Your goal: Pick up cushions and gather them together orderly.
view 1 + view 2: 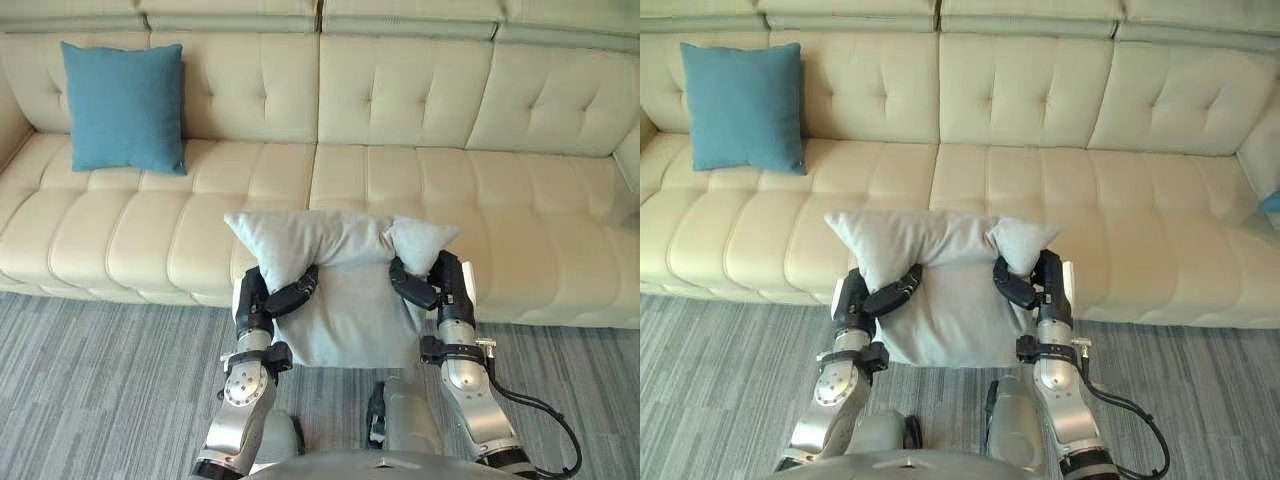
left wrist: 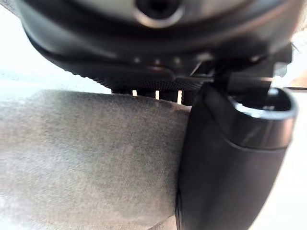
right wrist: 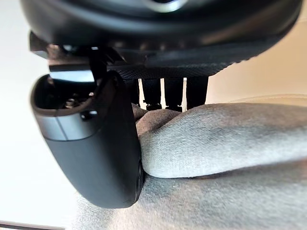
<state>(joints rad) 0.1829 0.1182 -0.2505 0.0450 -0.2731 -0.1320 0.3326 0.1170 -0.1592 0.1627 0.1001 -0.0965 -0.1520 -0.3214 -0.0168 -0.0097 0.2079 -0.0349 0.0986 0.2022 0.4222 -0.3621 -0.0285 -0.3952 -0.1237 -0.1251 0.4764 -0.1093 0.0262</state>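
Observation:
A pale grey cushion hangs in front of the cream sofa, held up between both hands over the seat's front edge. My left hand is shut on its left side, thumb and fingers pinching the cloth. My right hand is shut on its upper right corner, which bunches up over the fingers. A blue cushion stands upright against the backrest at the sofa's far left end.
The sofa seat is bare between the blue cushion and the grey one, and to the right of it. Grey striped carpet lies in front of the sofa. A bit of another blue thing shows at the far right edge.

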